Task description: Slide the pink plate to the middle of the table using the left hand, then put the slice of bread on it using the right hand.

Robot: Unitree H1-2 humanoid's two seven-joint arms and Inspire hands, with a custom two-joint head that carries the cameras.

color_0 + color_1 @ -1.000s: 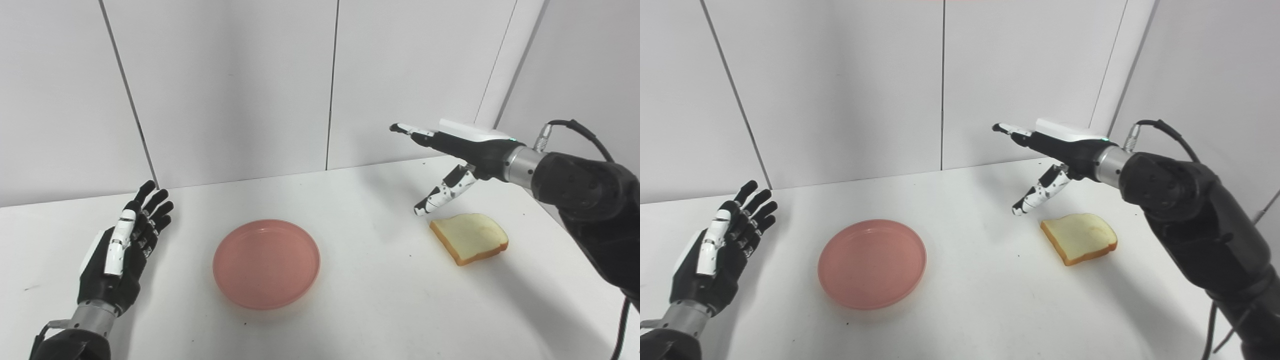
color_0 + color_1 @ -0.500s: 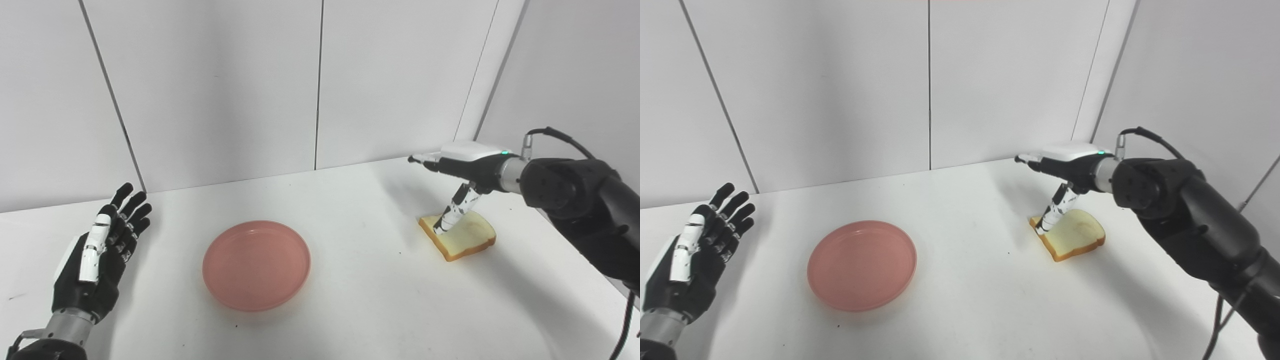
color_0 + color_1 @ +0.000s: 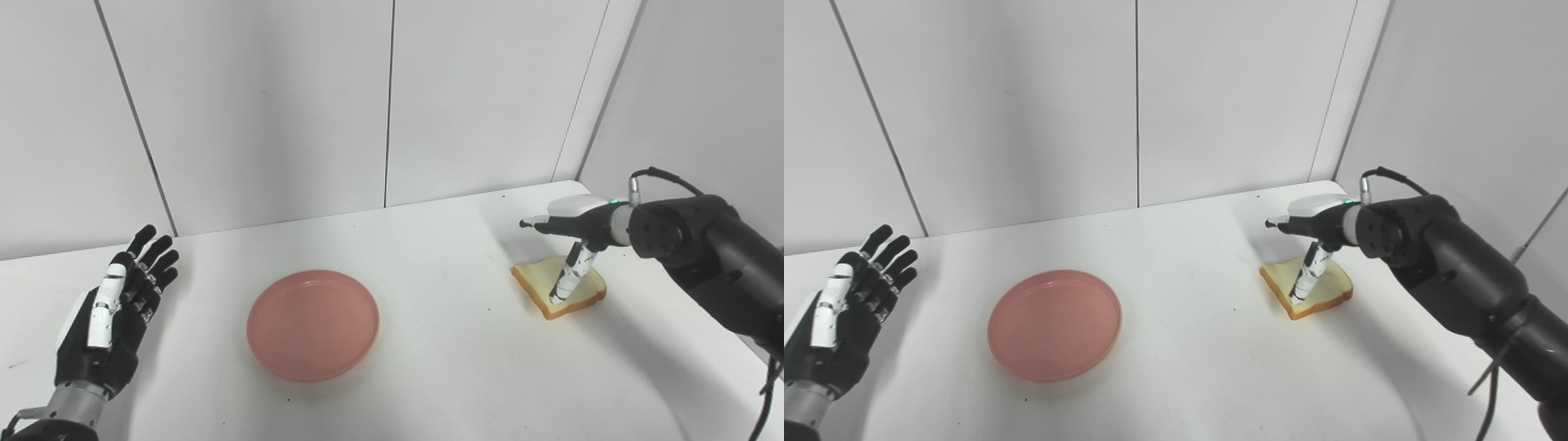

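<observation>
The pink plate (image 3: pixel 313 325) sits empty on the white table (image 3: pixel 441 373). The slice of bread (image 3: pixel 558 287) lies flat well to the right of the plate, near the table's right edge. The right hand (image 3: pixel 569 236) hovers over the bread with its fingers stretched out, apart from the thumb (image 3: pixel 566 283), which points down at the slice's top face; nothing is gripped. Whether the thumb tip touches the crumb I cannot tell.

The likely trouble is the grasp. The bread lies flush on the table, so fingers have no easy way under it; a downward press may dent or tear the soft crumb, or push the slice farther from the plate toward the edge. A pinch on one corner could let it fold or drop before reaching the plate.

The left hand (image 3: pixel 113 315) is open, palm facing inward, well to the left of the plate, holding nothing.
</observation>
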